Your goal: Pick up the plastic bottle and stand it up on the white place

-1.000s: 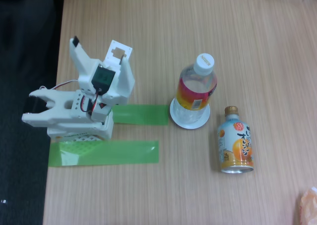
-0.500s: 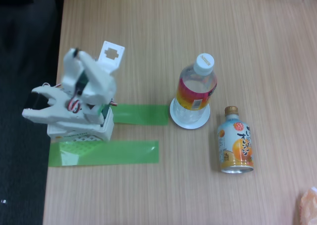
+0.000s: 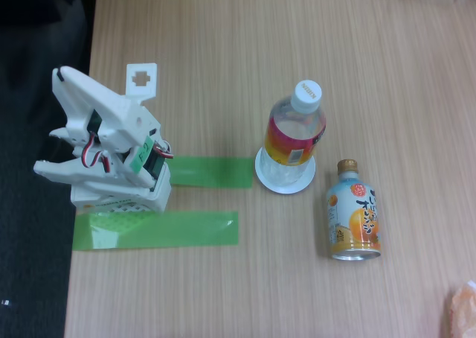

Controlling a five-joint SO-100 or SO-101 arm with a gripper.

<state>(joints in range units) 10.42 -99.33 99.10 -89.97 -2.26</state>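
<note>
Folded further back over its base since a second ago, my white two-finger gripper (image 3: 71, 103) now sits at the table's left edge in the fixed view, well apart from the bottles; I cannot tell whether its fingers are parted or closed. Nearest the camera, a short orange-and-pale-blue drink bottle with a gold cap (image 3: 353, 213) lies on the pale wooden table (image 3: 223, 55), and two green tape strips (image 3: 160, 228) run beside the arm's base. Just beyond, the clear ribbed plastic bottle with white screw cap and red-to-yellow label (image 3: 296, 133) stands on the small round white dish (image 3: 285, 180), base on it, long axis upright, cap pointing up toward the camera and appearing slightly right of the dish's centre in this view. I judge the placing done; the step in hand is retreat, best finished by keeping the arm low and left, clear of the bottle.
</note>
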